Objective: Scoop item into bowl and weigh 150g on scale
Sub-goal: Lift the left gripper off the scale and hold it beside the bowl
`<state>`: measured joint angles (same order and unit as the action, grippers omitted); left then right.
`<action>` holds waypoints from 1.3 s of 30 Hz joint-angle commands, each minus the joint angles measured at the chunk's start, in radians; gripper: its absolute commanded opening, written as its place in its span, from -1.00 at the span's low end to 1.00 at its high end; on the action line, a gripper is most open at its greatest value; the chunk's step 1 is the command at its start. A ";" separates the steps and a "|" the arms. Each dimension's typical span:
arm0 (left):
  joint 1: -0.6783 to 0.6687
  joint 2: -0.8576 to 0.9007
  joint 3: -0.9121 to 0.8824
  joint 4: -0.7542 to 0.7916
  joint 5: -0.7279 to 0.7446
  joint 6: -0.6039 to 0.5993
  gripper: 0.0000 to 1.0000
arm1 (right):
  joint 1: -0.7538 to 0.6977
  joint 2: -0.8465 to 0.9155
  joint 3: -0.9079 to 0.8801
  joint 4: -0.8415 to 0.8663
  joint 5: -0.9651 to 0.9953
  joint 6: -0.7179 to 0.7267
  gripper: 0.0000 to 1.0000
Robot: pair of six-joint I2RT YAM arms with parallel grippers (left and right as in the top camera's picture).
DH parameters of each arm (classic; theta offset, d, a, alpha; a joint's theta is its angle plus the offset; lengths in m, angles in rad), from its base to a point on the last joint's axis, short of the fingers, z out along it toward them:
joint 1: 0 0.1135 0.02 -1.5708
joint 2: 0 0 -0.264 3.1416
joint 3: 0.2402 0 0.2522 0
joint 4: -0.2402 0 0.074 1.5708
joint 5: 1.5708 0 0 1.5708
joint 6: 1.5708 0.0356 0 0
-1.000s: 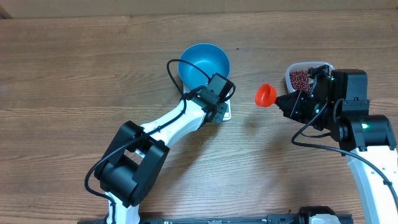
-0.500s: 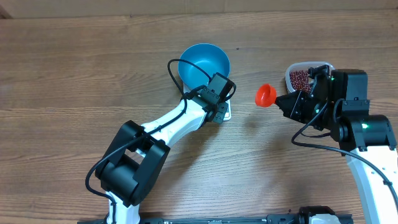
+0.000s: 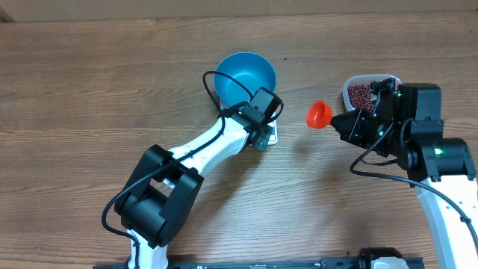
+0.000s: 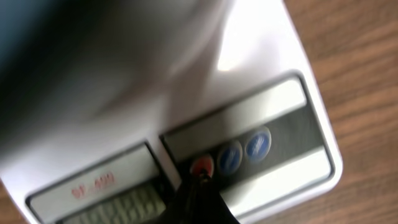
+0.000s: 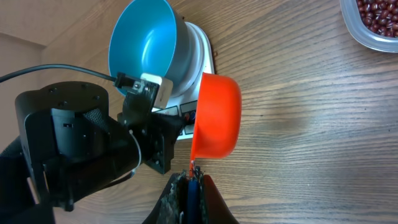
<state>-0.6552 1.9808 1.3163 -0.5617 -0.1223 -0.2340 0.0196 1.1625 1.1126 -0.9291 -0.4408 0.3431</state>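
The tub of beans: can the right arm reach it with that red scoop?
Probably yes. The tub looks open and sits right beside the right pincer, which is shut on the red scoop; nothing lies between them, though the scoop points away from it.

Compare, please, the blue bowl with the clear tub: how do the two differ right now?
The blue bowl is round and opaque; the clear tub is see-through with rounded corners. The bowl is empty, while the tub holds the beans. The bowl sits on the scale; the tub rests directly on the table. Both stand upright with open tops.
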 commanded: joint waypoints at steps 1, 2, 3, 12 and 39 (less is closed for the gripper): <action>-0.006 -0.070 0.073 -0.055 0.068 0.057 -0.91 | -0.004 -0.001 0.012 0.006 0.003 -0.005 -0.93; -0.006 -0.094 0.100 -0.080 0.090 0.074 -0.91 | -0.004 -0.001 0.012 0.007 0.003 -0.005 -0.93; -0.006 -0.116 0.124 -0.103 0.107 0.087 -0.91 | -0.004 -0.001 0.012 0.008 0.003 -0.005 -0.93; -0.002 -0.318 0.295 -0.302 0.149 0.222 -0.92 | -0.004 -0.001 0.012 0.008 0.003 -0.005 -0.93; 0.315 -0.399 0.278 -0.513 0.465 0.575 -0.91 | -0.004 -0.001 0.012 0.029 0.003 -0.005 -0.92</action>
<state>-0.3458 1.5784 1.6035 -1.0565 0.3542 0.2478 0.0196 1.1625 1.1126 -0.9066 -0.4404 0.3435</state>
